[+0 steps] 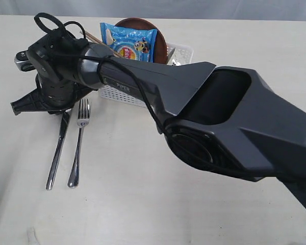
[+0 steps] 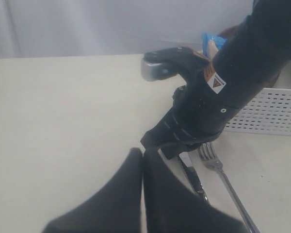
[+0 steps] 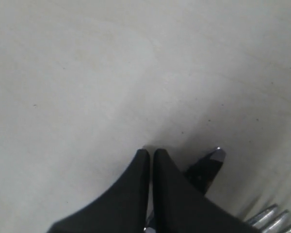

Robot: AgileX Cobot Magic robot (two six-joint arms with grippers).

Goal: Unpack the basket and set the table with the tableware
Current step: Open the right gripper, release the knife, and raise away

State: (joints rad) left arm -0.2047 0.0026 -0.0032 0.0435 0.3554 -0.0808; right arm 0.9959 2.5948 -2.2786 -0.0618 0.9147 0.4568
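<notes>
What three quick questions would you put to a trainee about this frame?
1. True or false: the fork lies inside the basket.
2. Which of these lies on top in the basket? A) a blue chips packet B) a glass bottle C) a folded cloth
3. How do the jaws of the right gripper stand?

Key:
1. False: it lies on the table, beside the knife.
2. A.
3. Shut.
</notes>
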